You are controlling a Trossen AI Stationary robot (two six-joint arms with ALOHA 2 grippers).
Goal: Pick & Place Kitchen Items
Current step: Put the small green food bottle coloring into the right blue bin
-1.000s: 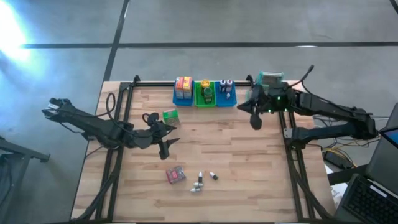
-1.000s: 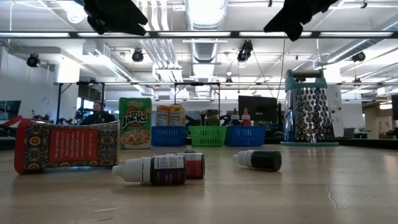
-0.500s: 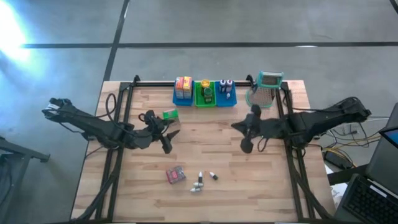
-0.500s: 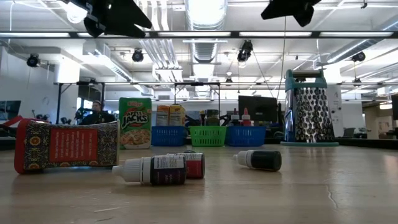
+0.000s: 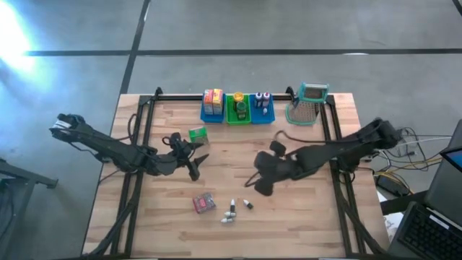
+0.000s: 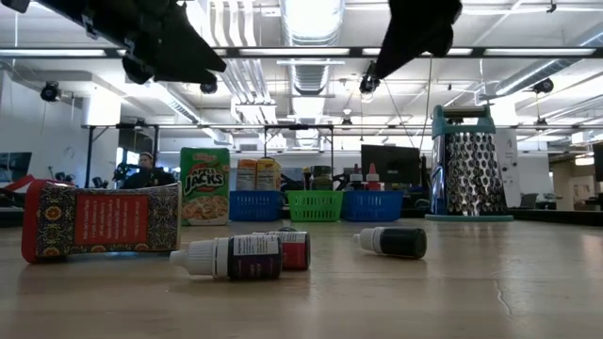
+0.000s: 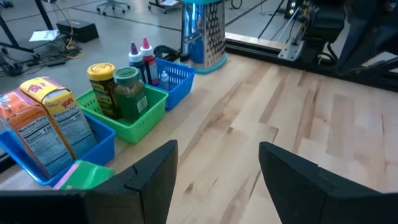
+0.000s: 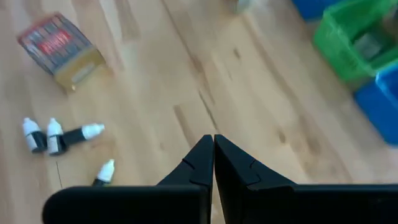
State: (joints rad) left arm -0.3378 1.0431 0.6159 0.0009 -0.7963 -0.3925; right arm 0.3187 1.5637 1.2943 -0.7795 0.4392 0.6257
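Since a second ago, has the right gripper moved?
Yes. The right gripper, shut, has swung from beside the metal grater toward the table's middle, nearer the small bottles.

**A robotics lab in an open industrial hall**

The wooden bench (image 5: 238, 224) stands on a bare polished concrete floor (image 5: 289, 25) marked with dark lines, with black metal rails (image 5: 137, 130) framing it. Beyond it, the low view shows a wide hall with exposed ceiling ducts (image 6: 236, 80), long strip lights (image 6: 311, 52) and hanging spotlights. A person (image 6: 146, 172) sits at a far workstation. Loose cables (image 5: 393, 177) and a laptop (image 5: 433, 231) sit beside the rig.
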